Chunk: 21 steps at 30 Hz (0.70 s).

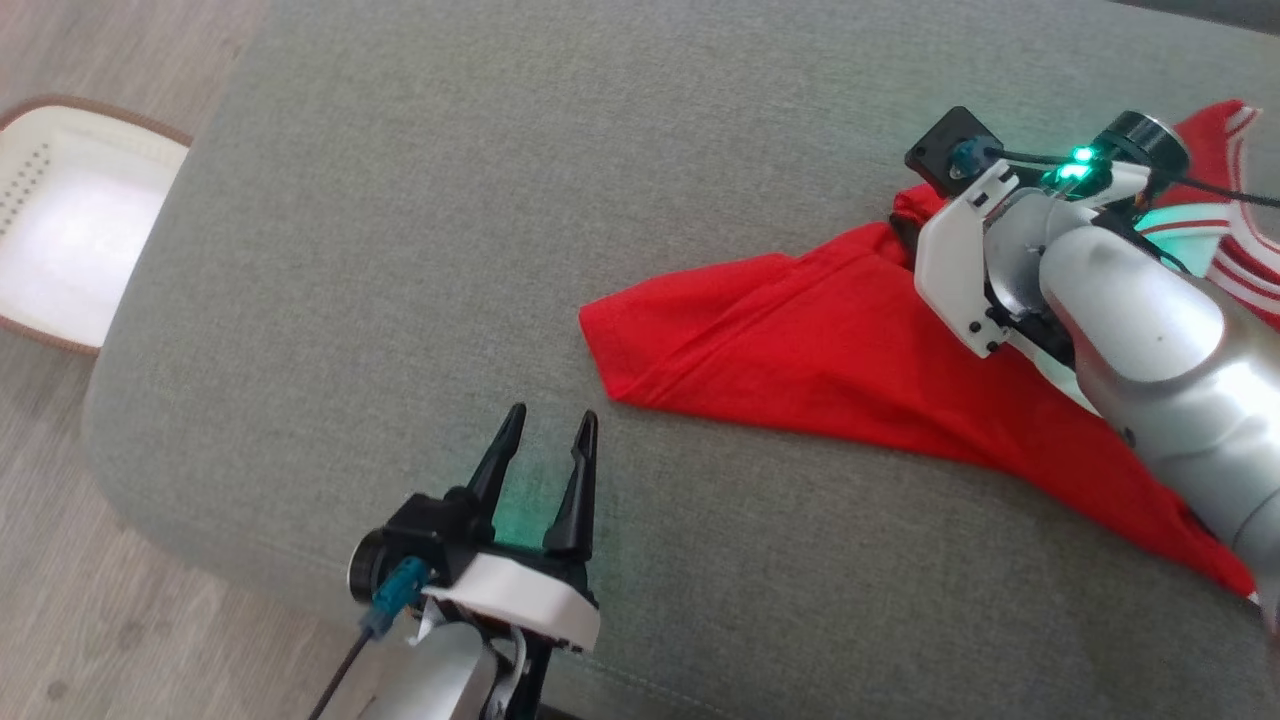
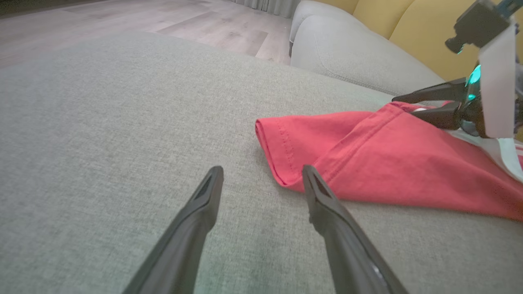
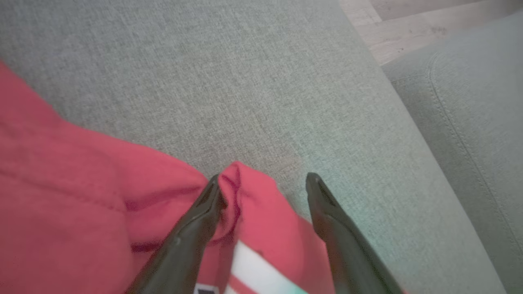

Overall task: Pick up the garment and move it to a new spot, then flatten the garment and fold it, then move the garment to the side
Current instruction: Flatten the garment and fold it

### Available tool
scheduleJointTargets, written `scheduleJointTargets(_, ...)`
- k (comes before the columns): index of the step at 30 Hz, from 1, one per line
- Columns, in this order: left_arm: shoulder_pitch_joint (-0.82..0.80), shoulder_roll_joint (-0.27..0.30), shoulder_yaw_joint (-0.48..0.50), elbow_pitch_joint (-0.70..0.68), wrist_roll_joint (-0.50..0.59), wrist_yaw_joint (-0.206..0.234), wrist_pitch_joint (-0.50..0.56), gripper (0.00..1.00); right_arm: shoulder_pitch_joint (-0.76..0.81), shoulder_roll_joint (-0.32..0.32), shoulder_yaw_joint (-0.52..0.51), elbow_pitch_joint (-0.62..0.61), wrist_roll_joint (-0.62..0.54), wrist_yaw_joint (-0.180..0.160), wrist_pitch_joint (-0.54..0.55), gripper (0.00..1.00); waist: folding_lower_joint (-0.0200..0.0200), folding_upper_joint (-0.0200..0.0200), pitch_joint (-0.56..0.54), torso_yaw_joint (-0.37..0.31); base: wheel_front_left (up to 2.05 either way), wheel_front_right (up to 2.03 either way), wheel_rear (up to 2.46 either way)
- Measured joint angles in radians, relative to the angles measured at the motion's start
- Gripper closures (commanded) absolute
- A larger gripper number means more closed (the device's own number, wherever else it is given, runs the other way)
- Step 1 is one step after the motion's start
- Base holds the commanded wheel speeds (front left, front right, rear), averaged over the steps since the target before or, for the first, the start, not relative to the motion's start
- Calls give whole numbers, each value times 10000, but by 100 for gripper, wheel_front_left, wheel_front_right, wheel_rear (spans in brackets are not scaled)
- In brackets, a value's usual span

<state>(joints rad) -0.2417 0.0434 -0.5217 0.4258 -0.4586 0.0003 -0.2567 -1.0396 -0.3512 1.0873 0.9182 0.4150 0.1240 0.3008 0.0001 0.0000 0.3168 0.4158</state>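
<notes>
Beside cushion (image 1: 500,250) with garment (image 1: 800,350), white basket (image 1: 35,180)

The bright red cotton garment (image 1: 800,350) is plain over most of its cloth, with red-and-white striped trim (image 1: 1243,250) at one end. Under it, the woven fabric sofa seat (image 1: 450,250) is a muted, finely flecked grey-green. The padded back cushions (image 2: 425,32) are mustard yellow. The wood-look plank floor (image 1: 60,580) is a pale greyish brown. The white perforated plastic basket (image 1: 30,170) has a brown rim. The left claw (image 1: 553,420) has black fingers and a white shell. The right claw (image 3: 263,179) is just as dark, and its wrist glows green above a silver forearm.
</notes>
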Motion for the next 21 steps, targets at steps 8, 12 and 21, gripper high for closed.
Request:
scheduleJointTargets(8, -50, -2, -17, -192, -100, 8, 0, 0, -393, -336, 911, -98, 1214, 2, 309, 100, -1, 0, 89, 190, 0, 0, 0)
scheduleJointTargets(12, -51, -2, -23, -255, -100, 8, 0, 0, -662, -458, 639, 493, 1156, 2, -629, 100, -1, 0, 163, 260, 0, 0, 0)
scheduleJointTargets(21, -313, -13, -293, -428, -278, 23, 0, 0, -2507, -472, -1480, 3327, -581, 2, -3382, 100, 0, 0, 436, 746, 0, 0, 0)
